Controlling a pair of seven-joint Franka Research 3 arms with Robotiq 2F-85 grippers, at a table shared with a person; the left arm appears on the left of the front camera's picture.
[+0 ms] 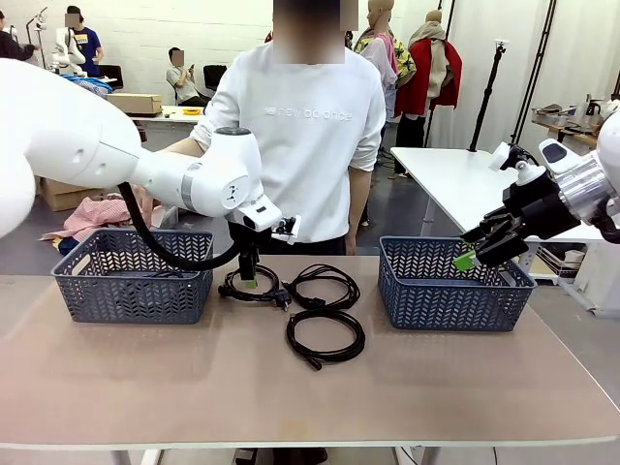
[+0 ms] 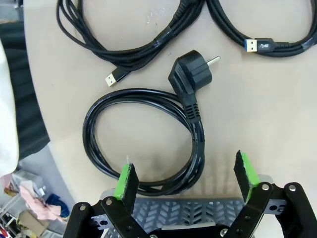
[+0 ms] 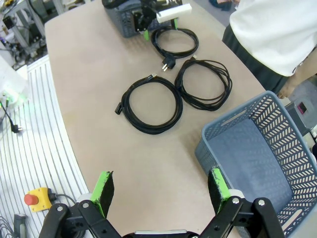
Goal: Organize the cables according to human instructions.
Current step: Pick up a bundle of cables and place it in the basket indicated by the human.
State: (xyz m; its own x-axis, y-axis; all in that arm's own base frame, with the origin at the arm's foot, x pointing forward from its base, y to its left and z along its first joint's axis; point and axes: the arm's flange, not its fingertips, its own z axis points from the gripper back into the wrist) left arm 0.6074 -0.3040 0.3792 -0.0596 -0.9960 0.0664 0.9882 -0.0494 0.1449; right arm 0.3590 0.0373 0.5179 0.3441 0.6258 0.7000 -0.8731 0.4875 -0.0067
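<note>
Three cables, black coiled cords, lie on the table between two baskets. The far-left coil (image 1: 229,290) has a round plug (image 2: 190,77). My left gripper (image 1: 250,276) hangs open just over it, and the coil's near side (image 2: 197,139) lies between the green pads (image 2: 126,178). The other two coils (image 1: 351,291) (image 1: 360,339) lie to its right, the last one nearer me. My right gripper (image 1: 480,252) hovers open and empty above the right basket (image 1: 453,283); in the right wrist view its fingers (image 3: 104,191) frame the table and all three coils (image 3: 193,44) (image 3: 198,103) (image 3: 178,106).
A grey lattice basket (image 1: 133,274) stands left of the coils, a matching one (image 3: 257,148) to the right. A person in a white top (image 1: 300,126) stands at the far edge behind the cables. The near half of the table (image 1: 291,407) is bare.
</note>
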